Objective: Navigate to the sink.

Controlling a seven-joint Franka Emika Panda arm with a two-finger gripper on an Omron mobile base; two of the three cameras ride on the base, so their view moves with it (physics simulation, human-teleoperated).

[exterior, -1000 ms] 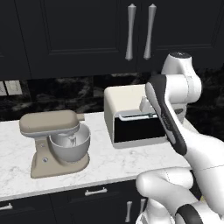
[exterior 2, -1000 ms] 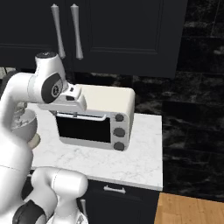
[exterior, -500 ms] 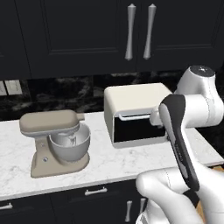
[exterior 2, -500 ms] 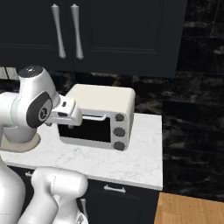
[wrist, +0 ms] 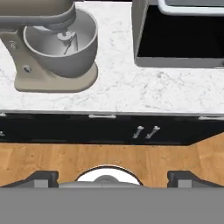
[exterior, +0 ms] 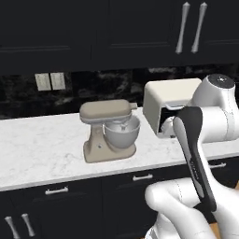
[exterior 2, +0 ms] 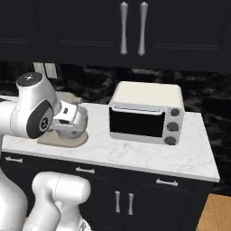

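Dark cabinets back a marble worktop (exterior: 42, 144) bearing a stand mixer (exterior: 110, 130) and toaster oven (exterior 2: 146, 113); with no sink ahead, navigation appears unfinished, and the pincer (wrist: 111, 178), tips wide apart, carries nothing.

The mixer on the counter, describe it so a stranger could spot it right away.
Look at the white marble counter under the dark cabinets. The mixer stands left of the toaster oven. It is beige with a grey metal bowl, while the oven is a cream box with a black door.
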